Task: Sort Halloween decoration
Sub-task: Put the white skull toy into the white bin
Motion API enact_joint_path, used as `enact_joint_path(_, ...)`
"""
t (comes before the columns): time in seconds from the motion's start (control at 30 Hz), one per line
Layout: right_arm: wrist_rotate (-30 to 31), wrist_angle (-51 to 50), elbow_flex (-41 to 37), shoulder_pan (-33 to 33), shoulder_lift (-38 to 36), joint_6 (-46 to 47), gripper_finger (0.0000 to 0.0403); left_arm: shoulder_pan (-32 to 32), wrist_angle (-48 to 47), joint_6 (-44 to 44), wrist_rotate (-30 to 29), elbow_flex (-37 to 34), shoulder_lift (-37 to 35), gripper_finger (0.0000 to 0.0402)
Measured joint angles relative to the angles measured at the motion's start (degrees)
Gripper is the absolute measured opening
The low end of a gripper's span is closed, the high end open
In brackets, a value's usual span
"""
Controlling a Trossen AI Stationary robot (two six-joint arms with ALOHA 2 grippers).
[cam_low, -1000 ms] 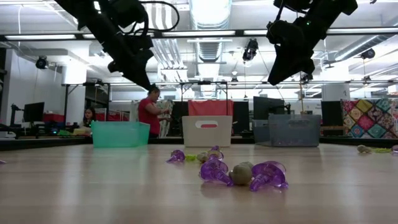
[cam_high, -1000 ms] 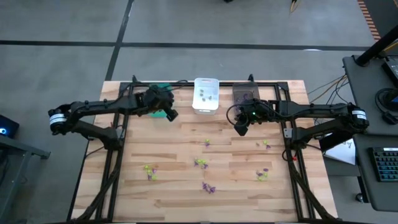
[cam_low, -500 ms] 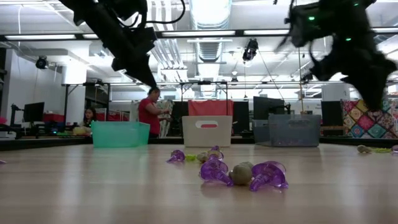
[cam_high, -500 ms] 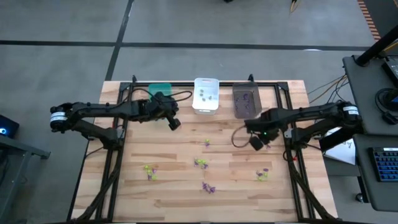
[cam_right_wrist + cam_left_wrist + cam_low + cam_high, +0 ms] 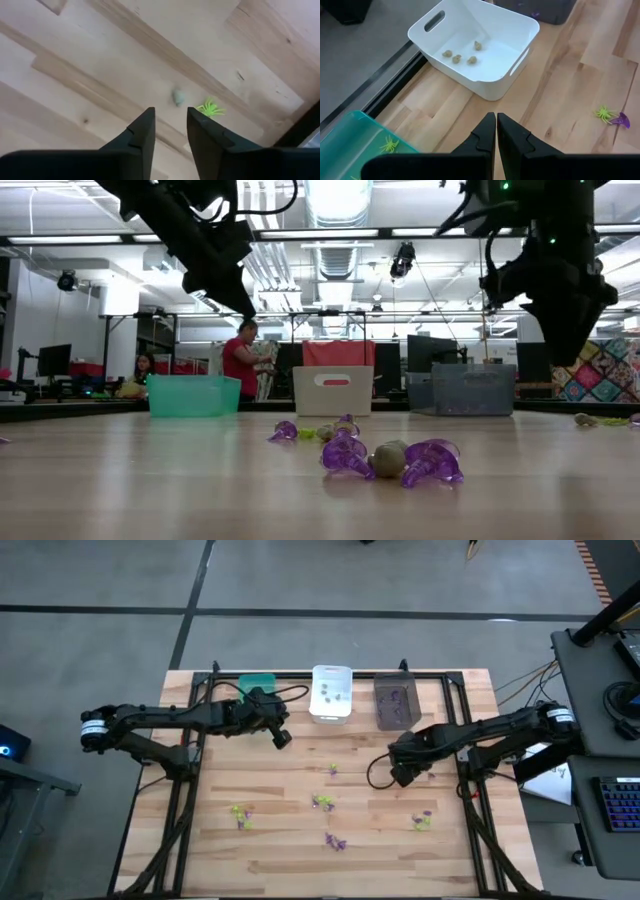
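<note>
Small purple and yellow-green trinkets lie scattered on the wooden table (image 5: 300, 755), among them a purple one (image 5: 322, 802) and a yellow-green one (image 5: 240, 812). My right gripper (image 5: 170, 117) points down, open, above a greyish trinket (image 5: 177, 96) and a yellow-green spider (image 5: 210, 107) that lie on the wood right of centre. It touches neither. My left gripper (image 5: 496, 120) hangs shut and empty above the table, between the green bin (image 5: 258, 687) and the white bin (image 5: 331, 692). It slants down toward the white bin.
At the far edge stand a green bin holding a yellow-green spider (image 5: 389, 145), a white bin (image 5: 475, 47) holding several greyish pieces, and a dark grey bin (image 5: 397, 702) holding purple ones. A black frame (image 5: 190, 770) borders the table. People are in the room beyond.
My right gripper has come from just in front of the dark grey bin toward the table's near edge and down, tipping until it points straight down. My left gripper has shifted a little from the green bin toward the table's near edge, staying shut.
</note>
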Motion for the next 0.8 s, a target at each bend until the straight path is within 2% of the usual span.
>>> enact_joint_path(0.2, 0.04, 0.37, -0.09, -0.02, 5.03, -0.88, 0.0129, 0.00, 0.01, 0.00, 0.00, 0.00, -0.02, 0.0000)
enact_joint_path(0.8, 0.04, 2.12, -0.17, -0.04, 17.09, -5.75, 0.0127, 0.00, 0.01, 0.00, 0.00, 0.00, -0.02, 0.0000)
